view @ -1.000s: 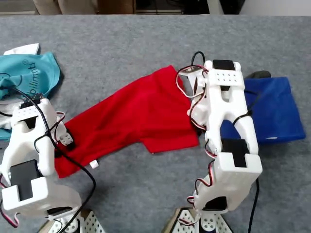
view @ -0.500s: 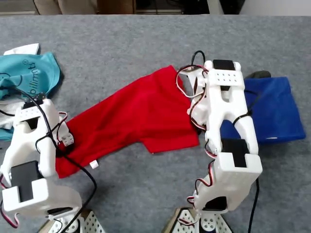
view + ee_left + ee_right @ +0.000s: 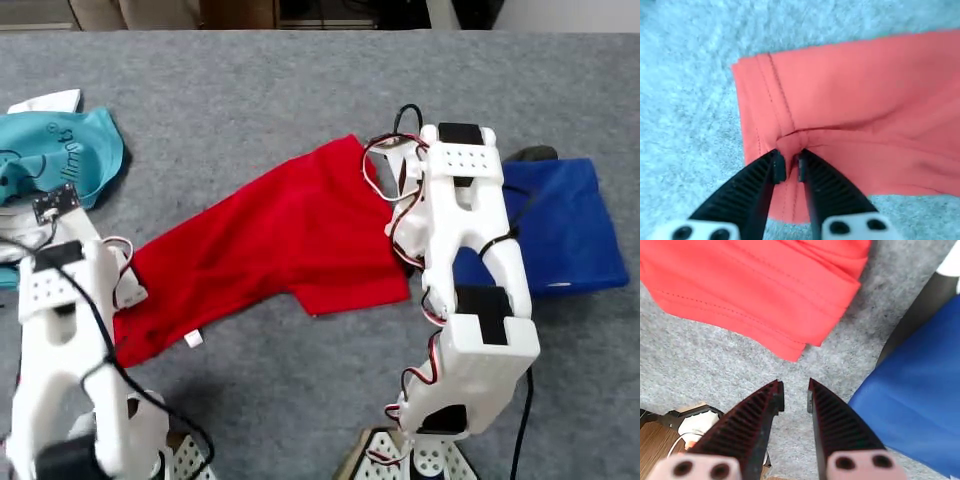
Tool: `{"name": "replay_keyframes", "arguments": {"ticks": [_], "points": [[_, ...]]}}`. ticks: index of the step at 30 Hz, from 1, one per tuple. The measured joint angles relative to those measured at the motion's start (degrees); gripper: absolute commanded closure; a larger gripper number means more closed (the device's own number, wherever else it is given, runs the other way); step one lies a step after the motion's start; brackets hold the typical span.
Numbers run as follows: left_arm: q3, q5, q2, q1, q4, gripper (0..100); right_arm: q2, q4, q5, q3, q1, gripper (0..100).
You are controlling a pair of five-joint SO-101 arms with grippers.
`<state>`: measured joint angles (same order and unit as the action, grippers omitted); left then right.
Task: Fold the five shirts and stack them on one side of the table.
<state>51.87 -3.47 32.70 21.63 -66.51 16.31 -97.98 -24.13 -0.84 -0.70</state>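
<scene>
At the near left, the left arm, made of white plastic blocks with looping black and red wires, has its ribbed black jaws clenched on a puckered fold of the red shirt, right by the double-stitched hem. The shirt is smooth knit cloth lying as a long slanted band across the middle of the fuzzy grey tabletop, with a small white tag at its near edge. To the right, the right arm stretches away over the shirt's right end. Its jaws hang slightly parted and grasp nothing, above bare tabletop between the red hem and the blue shirt, which is a neat folded rectangle at the right. At the far left lies a crumpled teal shirt, with a scrap of white cloth just beyond it. Compared with a second ago, the left arm has changed pose, and its body now runs straight down to the near edge. The red shirt's outline and the right arm look the same.
</scene>
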Motion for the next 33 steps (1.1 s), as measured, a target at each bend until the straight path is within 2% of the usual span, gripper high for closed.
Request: {"name": "replay_keyframes", "arguments": {"ticks": [5,18,33], "points": [[2.55,0.0,5.98,-0.26,0.44,84,0.0,0.0,0.0,0.0,0.0,89.6],[4.22,0.0,6.33,-0.26,3.6,84,0.0,0.0,0.0,0.0,0.0,89.6],[0.62,0.0,-13.36,1.23,9.93,84,0.0,0.0,-2.37,-0.09,0.0,89.6]]}}
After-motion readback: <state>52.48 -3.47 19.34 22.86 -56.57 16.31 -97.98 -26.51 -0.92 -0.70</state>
